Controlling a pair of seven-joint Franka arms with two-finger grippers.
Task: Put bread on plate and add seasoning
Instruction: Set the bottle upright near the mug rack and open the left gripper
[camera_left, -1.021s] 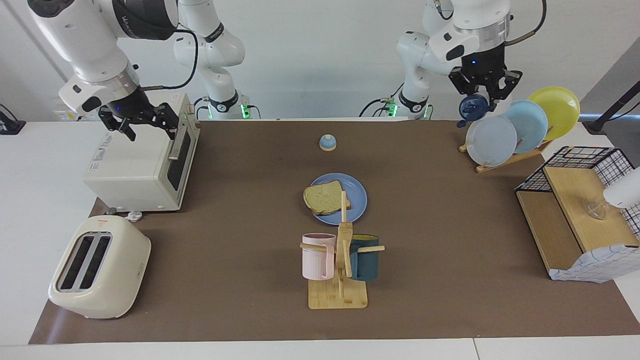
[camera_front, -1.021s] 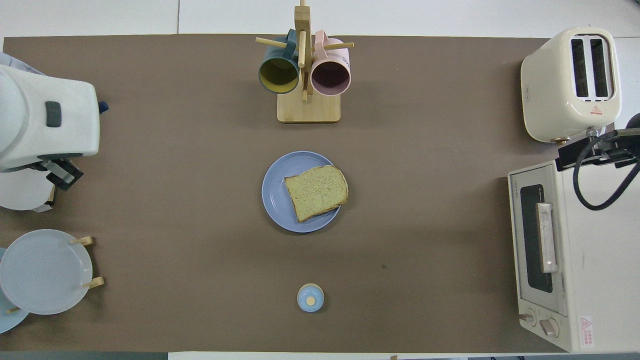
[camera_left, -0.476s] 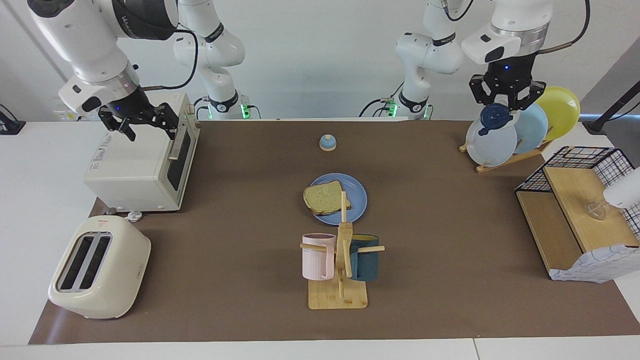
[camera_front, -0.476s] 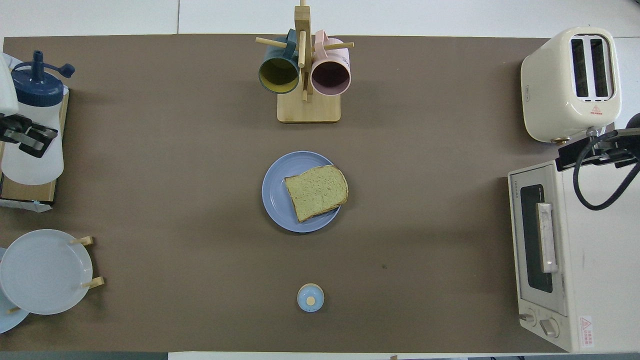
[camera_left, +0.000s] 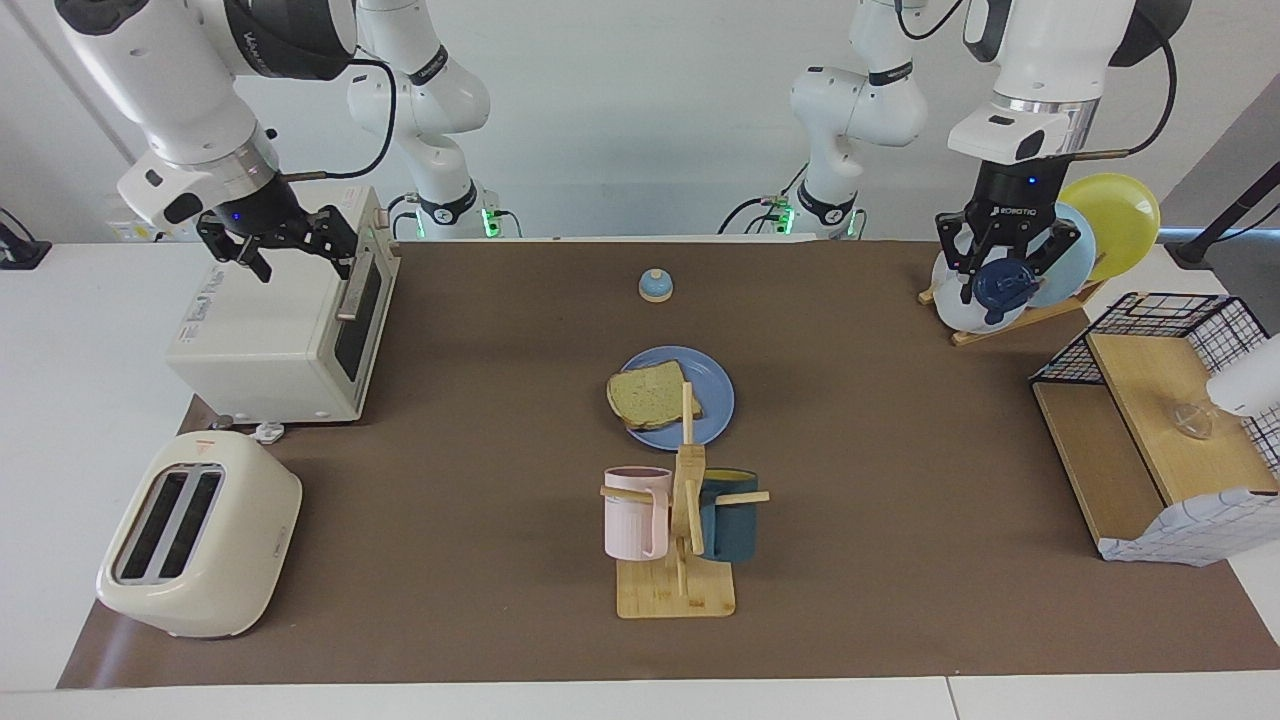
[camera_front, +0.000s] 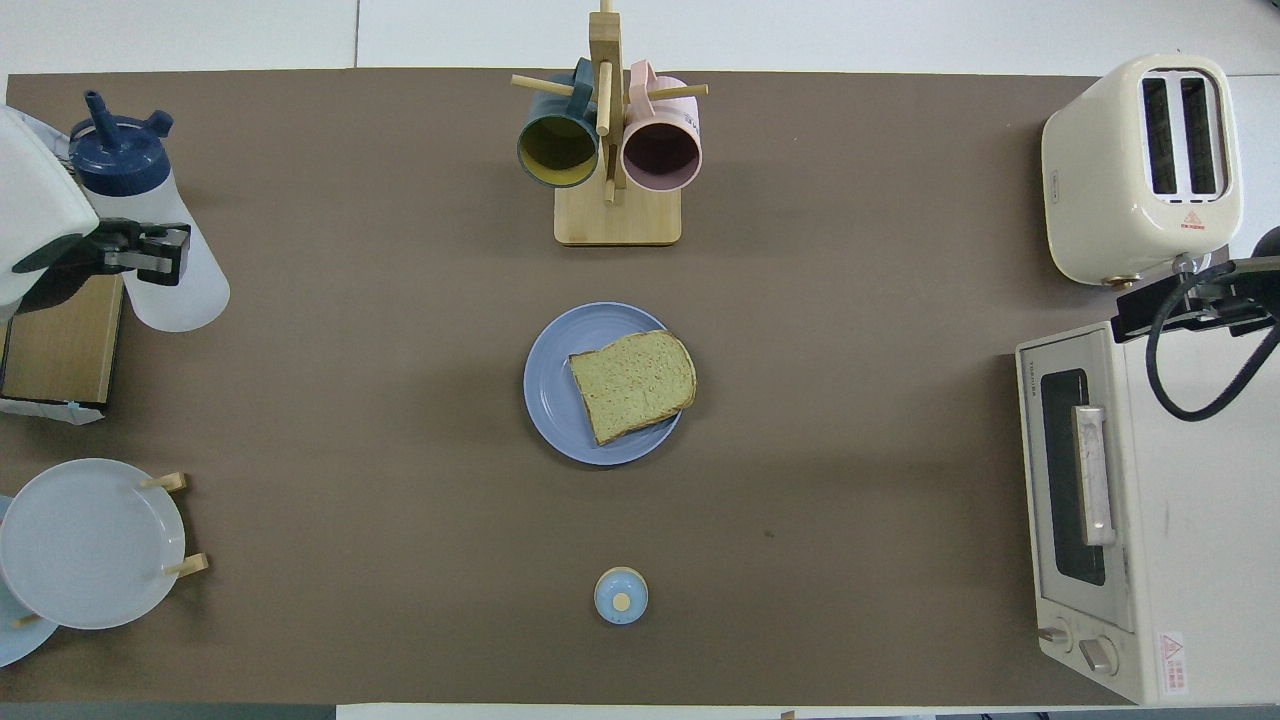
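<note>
The bread (camera_left: 648, 395) lies on the blue plate (camera_left: 716, 402) in the middle of the mat; the overhead view shows the bread (camera_front: 632, 385) covering the plate's (camera_front: 550, 390) half toward the right arm. My left gripper (camera_left: 1005, 272) is shut on the seasoning bottle (camera_left: 1003, 287) and holds it in the air, tilted, navy cap pointing away from the robots. In the overhead view the bottle (camera_front: 165, 270) and left gripper (camera_front: 150, 262) are over the mat's edge at the left arm's end. My right gripper (camera_left: 285, 252) waits open and empty over the toaster oven (camera_left: 270, 330).
A small blue bell (camera_left: 655, 286) sits nearer to the robots than the plate. A wooden mug tree (camera_left: 680, 520) stands farther out. A toaster (camera_left: 200, 535) is at the right arm's end. A plate rack (camera_left: 1110, 215) and a wire basket shelf (camera_left: 1160, 420) are at the left arm's end.
My left gripper has come down with the bottle and carried it from over the shelf out over the mat's edge. The right arm, bread and plate have not moved.
</note>
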